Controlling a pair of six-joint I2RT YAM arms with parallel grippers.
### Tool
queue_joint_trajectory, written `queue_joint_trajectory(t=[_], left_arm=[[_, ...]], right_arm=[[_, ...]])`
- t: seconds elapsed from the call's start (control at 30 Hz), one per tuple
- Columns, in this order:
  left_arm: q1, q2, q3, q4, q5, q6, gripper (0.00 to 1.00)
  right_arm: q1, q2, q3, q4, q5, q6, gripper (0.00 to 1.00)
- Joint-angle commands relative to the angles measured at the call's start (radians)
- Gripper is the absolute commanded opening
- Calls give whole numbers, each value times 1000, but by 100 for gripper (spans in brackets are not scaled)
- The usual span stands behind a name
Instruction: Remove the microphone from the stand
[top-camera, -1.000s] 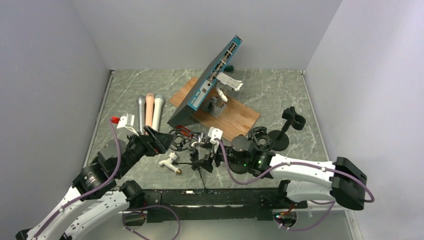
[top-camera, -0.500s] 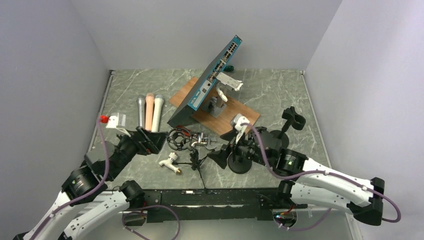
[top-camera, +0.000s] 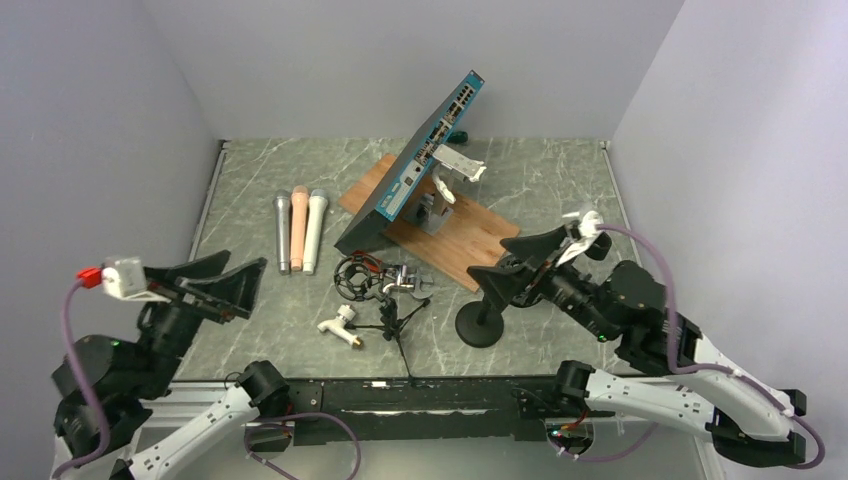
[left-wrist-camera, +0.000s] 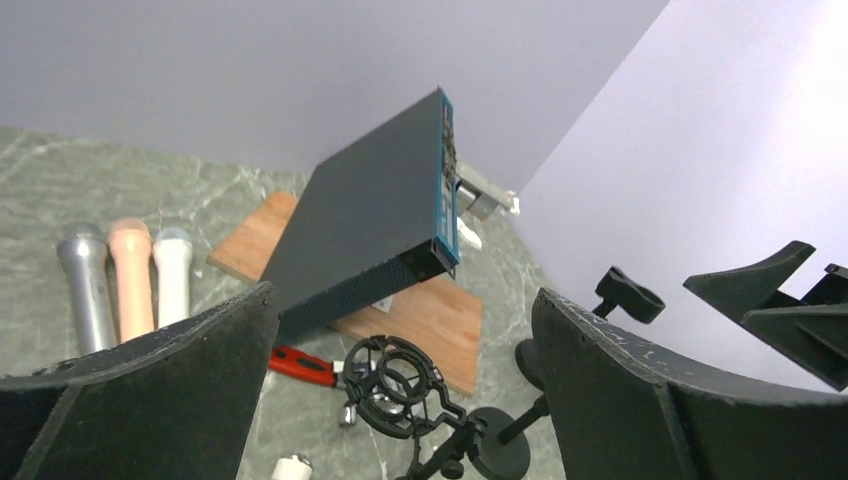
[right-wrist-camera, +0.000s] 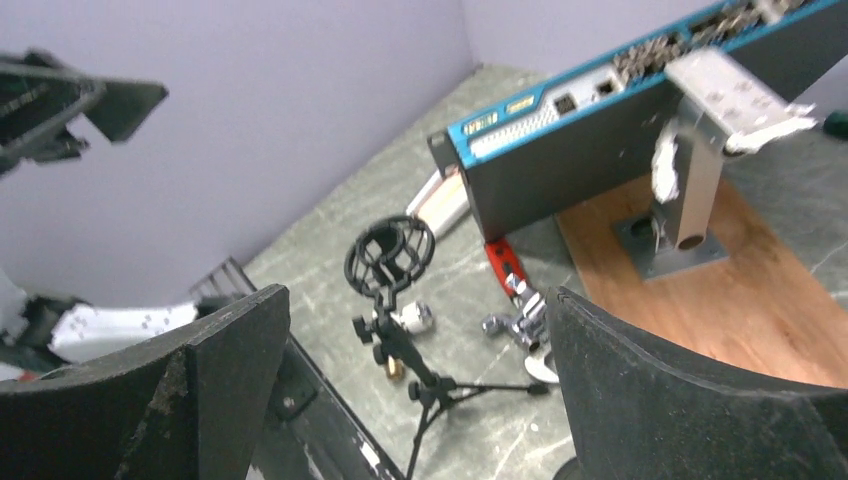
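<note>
Three microphones, grey (top-camera: 282, 232), pink (top-camera: 298, 228) and white (top-camera: 315, 230), lie side by side on the table left of centre; they also show in the left wrist view (left-wrist-camera: 132, 272). The black shock-mount ring (top-camera: 358, 277) on its small tripod (top-camera: 395, 322) holds nothing; it shows in both wrist views (left-wrist-camera: 392, 385) (right-wrist-camera: 390, 255). My left gripper (top-camera: 247, 260) is open and empty, raised well left of the ring. My right gripper (top-camera: 487, 256) is open and empty, raised to the right of it.
A round-base stand (top-camera: 480, 325) sits below my right gripper. A clip stand (top-camera: 587, 237) is behind my right arm. A network switch (top-camera: 410, 180) leans over a wooden board (top-camera: 460, 240). A red-handled tool (top-camera: 366, 262), chrome fitting (top-camera: 405, 280) and white fitting (top-camera: 340, 325) lie near the tripod.
Both arms have lifted and pulled back from the tripod, the left one to the left and the right one to the right. Both grippers stay open and empty.
</note>
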Motion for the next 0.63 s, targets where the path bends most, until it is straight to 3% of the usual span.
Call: queue_joint_trajectory(t=[0.0,0.23,0.53,0.6], left_arm=[[2,-53,64,12,-31,99,99],[1,-91,95,9,-69,136,99],[1,-84,94,4,-75,144,99],[1,-85,95,3,-75,143,99]], right_arm=[[4,-17,99,3,71,-22,100],[4,-37,98,85,47,-52,100],[3,-138,-38,274,-52,-101,100],[2,-135,-18,243,-2,-68,100]])
